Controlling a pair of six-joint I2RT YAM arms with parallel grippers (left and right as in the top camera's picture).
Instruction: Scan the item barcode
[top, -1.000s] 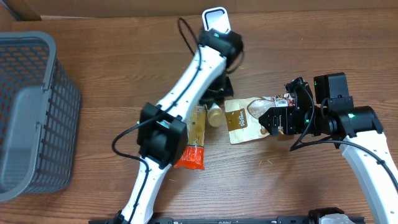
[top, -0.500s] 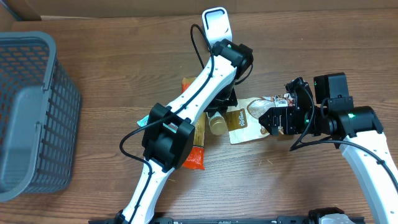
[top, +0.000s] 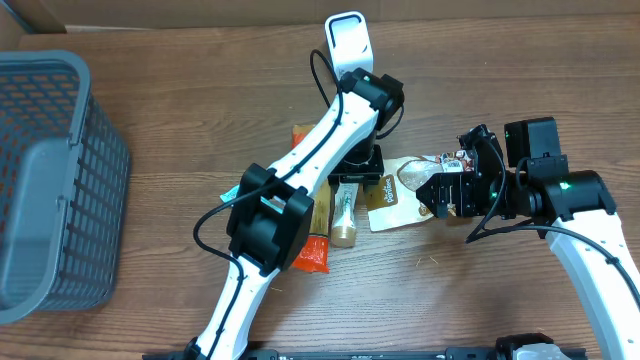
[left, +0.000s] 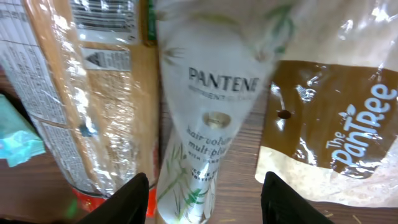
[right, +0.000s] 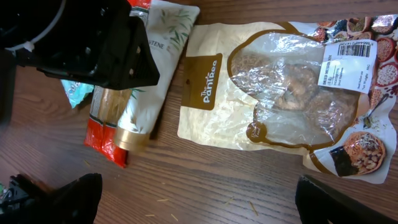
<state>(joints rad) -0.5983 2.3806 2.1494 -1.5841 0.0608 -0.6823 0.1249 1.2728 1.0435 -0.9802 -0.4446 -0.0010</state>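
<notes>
Left end effector (left: 205, 200): jaws apart, unclamped | Pantene tube (left: 211, 124): flat on tabletop (top: 200, 120), directly beneath, between its jaws | Right end effector (right: 199, 200): spread wide, over Pantree pouch (right: 273, 93)

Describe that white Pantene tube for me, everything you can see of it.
The Pantene tube is a soft, cream-white plastic squeeze tube with a shiny gold cap, a flat crimped end, dark lettering and green leaf prints. It lies flat on the wooden table, between a long orange-red packet, which it touches, and a brown-and-cream pouch. The left gripper hangs over it with jaws apart, not gripping it.
</notes>
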